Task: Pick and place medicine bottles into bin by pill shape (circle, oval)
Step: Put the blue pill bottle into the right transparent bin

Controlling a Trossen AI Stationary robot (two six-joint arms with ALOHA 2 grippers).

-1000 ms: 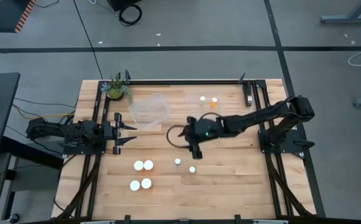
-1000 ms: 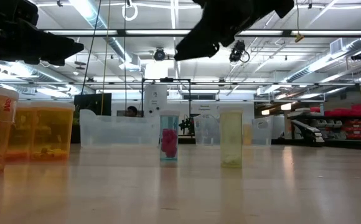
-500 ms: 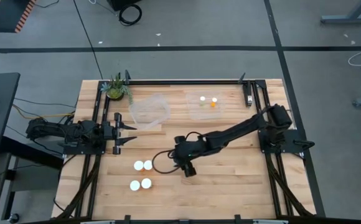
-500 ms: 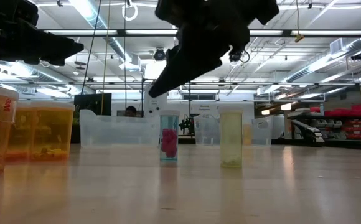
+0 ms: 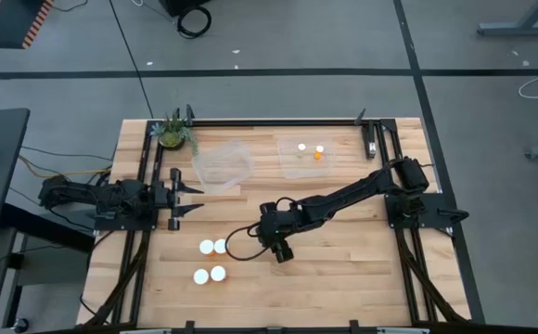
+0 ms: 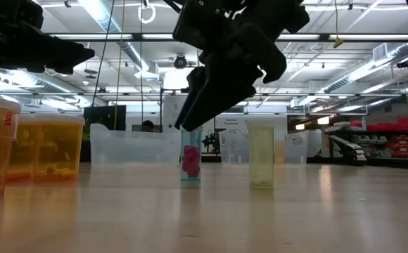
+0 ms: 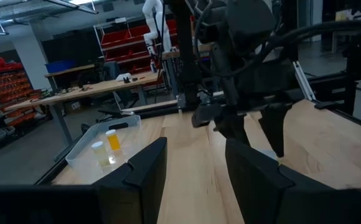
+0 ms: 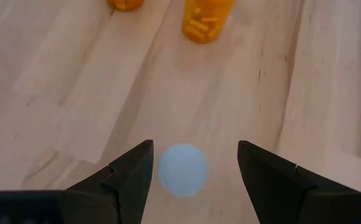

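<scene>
Nearest, four wide-capped bottles [image 5: 210, 261] stand on the worktop [image 5: 343, 278] left of centre. Just right of them the right end effector [image 5: 282, 254] hangs above a small white-capped bottle [image 8: 182, 169], fingers spread wide, gripping nothing. The left end effector [image 5: 198, 196] waits at the left, half open, empty. Farthest, a clear bin [image 5: 304, 158] holds two bottles

Bright ceiling strips (some glare) — near bottles blurred.
</scene>
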